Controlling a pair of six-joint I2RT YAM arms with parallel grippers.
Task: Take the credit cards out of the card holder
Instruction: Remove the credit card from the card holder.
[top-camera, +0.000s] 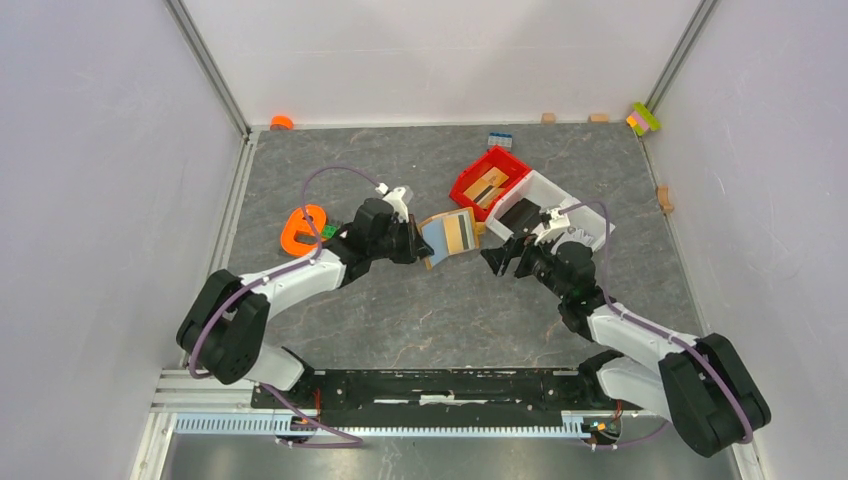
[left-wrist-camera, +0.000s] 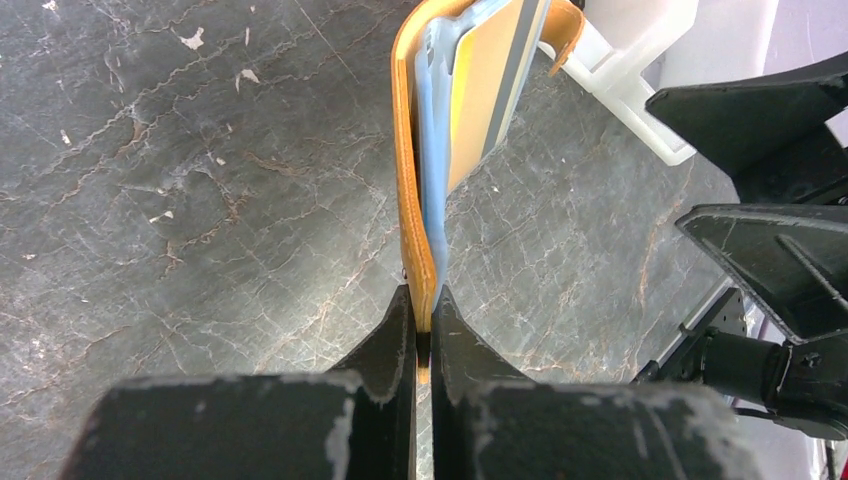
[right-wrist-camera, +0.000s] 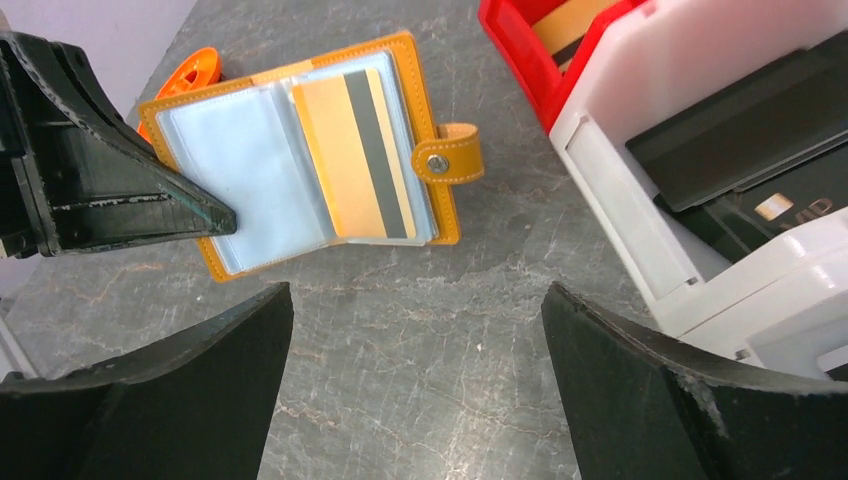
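Your left tool (left-wrist-camera: 422, 297) grips the holder (right-wrist-camera: 235, 155); bring the wide-open right tool (right-wrist-camera: 415, 300) squarely onto the card's (right-wrist-camera: 325, 160) free edge.

Stitched leather card holder (right-wrist-camera: 420, 90), glossy sleeves

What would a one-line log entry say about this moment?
left gripper: shut on wallet edge | right gripper: open, empty, facing wallet | wallet: open | card: yellow, in sleeve, not yet out

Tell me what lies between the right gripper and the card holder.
Nothing but bare table between the right gripper and the card holder; the right wrist view shows it best, the top view agrees.
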